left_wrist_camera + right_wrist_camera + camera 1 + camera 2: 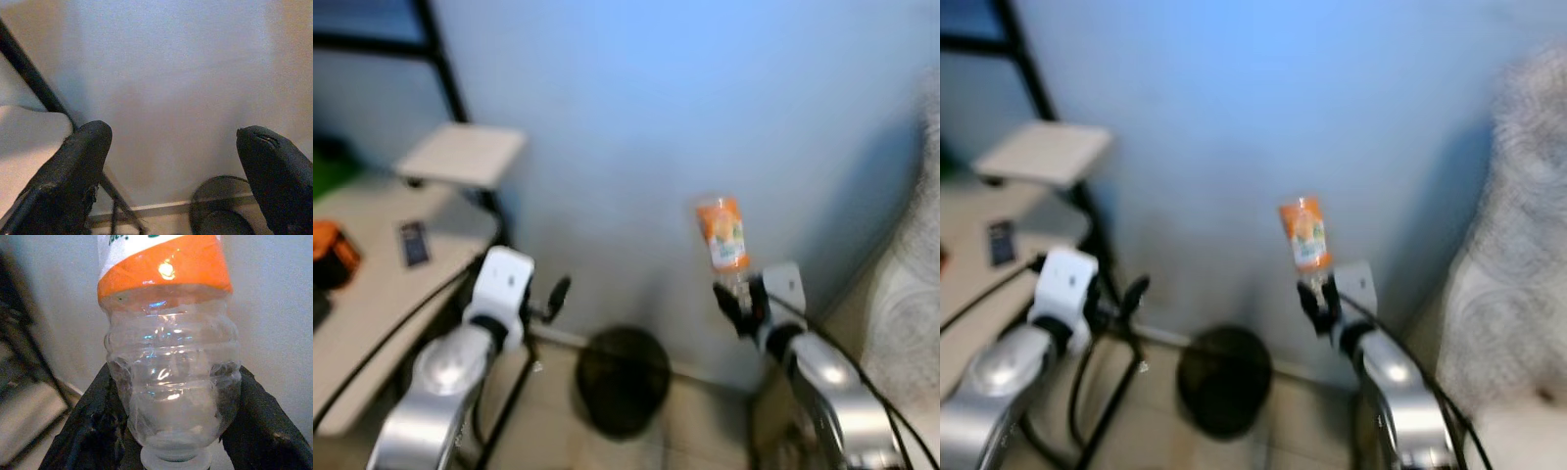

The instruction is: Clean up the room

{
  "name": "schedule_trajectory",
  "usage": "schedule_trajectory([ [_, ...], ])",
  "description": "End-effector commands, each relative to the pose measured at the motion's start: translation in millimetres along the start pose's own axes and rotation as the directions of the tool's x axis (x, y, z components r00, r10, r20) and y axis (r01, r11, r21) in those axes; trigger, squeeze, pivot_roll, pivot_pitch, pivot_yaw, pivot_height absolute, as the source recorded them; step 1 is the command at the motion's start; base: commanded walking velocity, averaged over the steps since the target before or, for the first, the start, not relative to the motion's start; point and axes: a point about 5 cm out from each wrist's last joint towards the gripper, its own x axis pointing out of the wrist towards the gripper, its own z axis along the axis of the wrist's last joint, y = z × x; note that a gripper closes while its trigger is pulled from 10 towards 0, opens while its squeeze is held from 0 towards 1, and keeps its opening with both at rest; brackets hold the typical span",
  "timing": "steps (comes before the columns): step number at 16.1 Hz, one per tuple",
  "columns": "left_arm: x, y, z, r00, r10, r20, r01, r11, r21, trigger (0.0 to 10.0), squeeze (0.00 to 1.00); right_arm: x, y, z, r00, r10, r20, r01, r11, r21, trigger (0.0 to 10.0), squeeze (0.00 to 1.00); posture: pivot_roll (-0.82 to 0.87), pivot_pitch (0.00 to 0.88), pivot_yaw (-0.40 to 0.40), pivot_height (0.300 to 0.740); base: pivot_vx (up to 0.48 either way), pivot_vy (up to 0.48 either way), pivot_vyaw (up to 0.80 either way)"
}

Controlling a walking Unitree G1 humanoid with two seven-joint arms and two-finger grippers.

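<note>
The right gripper, low and right of centre in the eye views, is clenched on a clear, ribbed plastic bottle with an orange label. In the right wrist view the two black fingers press on either side of the bottle's narrow shoulder, the neck pointing back toward the wrist, so the bottle stands inverted above the gripper. Its walls are thin, glossy and ringed with ridges; it looks empty.

The left gripper, at lower left of centre, holds nothing. In the left wrist view its matte, rounded black fingers are spread wide with bare wall between them.

Below and between the two grippers, at bottom centre, a round black bin sits on pale floor tiles close against the white skirting at the wall's foot. The bottle is up and to the right of the bin, well apart from it.

The plain pale blue wall fills the upper frame. At left a beige table top on thin black legs carries a small dark flat object and an orange-and-black item; a lighter square panel rests higher on a black frame. At the right edge is grey patterned fabric. The eye views are blurred.
</note>
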Motion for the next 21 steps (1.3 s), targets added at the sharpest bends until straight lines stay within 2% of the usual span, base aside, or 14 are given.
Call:
schedule_trajectory([
  [1,1.8,-0.9,-1.6,0.999,-0.038,-0.011,0.038,0.999,0.028,10.0,0.0,4.9,5.3,3.5,0.999,0.051,0.011,-0.051,0.999,0.005,10.0,0.0,0.03,0.0,-0.007,0.74,0.0,0.0,0.0],
  [3,2.1,-1.6,-4.7,0.994,-0.1,-0.036,0.103,0.992,0.072,10.0,0.0,13.3,10.2,-0.1,0.989,0.147,-0.019,-0.148,0.988,-0.046,10.0,0.0,0.02,0.0,0.0,0.74,0.0,0.0,0.0],
  [5,0.4,-2.8,-5.5,0.979,-0.195,-0.054,0.2,0.974,0.107,10.0,0.0,22.1,13.2,-3.2,0.975,0.219,-0.025,-0.22,0.975,-0.026,10.0,0.0,0.03,0.0,0.002,0.74,0.0,0.0,0.0],
  [7,-3.6,-5.2,-8.1,0.945,-0.315,-0.081,0.324,0.934,0.152,10.0,0.0,29.5,16.9,-7.8,0.955,0.293,-0.039,-0.294,0.955,-0.021,10.0,0.0,0.03,0.0,0.002,0.74,0.0,0.0,0.0],
  [8,-4.9,-4.0,-11.0,0.915,-0.388,-0.107,0.402,0.898,0.179,10.0,0.0,38.9,17.8,-12.9,0.953,0.298,-0.052,-0.298,0.954,-0.004,10.0,0.0,0.03,0.0,0.003,0.74,0.0,0.0,0.0],
  [9,-7.9,-4.3,-15.6,0.866,-0.473,-0.159,0.498,0.845,0.194,10.0,0.0,51.8,19.1,-22.0,0.958,0.266,-0.104,-0.27,0.962,-0.029,10.0,0.0,0.03,0.0,0.006,0.74,0.0,0.0,0.0],
  [10,-8.5,-4.3,-16.4,0.857,-0.487,-0.17,0.514,0.835,0.195,10.0,0.0,53.9,19.7,-23.9,0.958,0.264,-0.115,-0.271,0.962,-0.043,10.0,0.0,0.03,0.0,0.006,0.74,0.0,0.0,0.0],
  [12,-13.0,-0.3,-21.6,0.821,-0.524,-0.227,0.566,0.797,0.211,10.0,0.0,66.6,35.3,-29.9,0.953,0.257,-0.157,-0.271,0.959,-0.076,10.0,0.0,0.04,0.0,0.018,0.74,0.0,0.0,0.0],
  [18,-15.0,5.1,-21.1,0.819,-0.532,-0.216,0.571,0.795,0.207,10.0,0.0,82.4,55.4,-34.6,0.962,0.207,-0.178,-0.22,0.974,-0.059,10.0,0.0,0.07,0.0,-0.008,0.74,0.0,0.0,0.0],
  [19,-15.7,5.2,-21.9,0.819,-0.531,-0.216,0.57,0.795,0.206,10.0,0.0,83.8,54.6,-36.1,0.966,0.173,-0.195,-0.19,0.979,-0.077,10.0,0.24,0.07,0.0,-0.012,0.74,0.0,0.0,0.0],
  [21,-17.3,5.1,-23.0,0.82,-0.531,-0.216,0.569,0.796,0.204,10.0,0.0,85.9,56.9,-35.7,0.966,0.166,-0.198,-0.183,0.98,-0.075,10.0,0.89,0.08,0.0,-0.014,0.74,0.0,0.0,0.0],
])
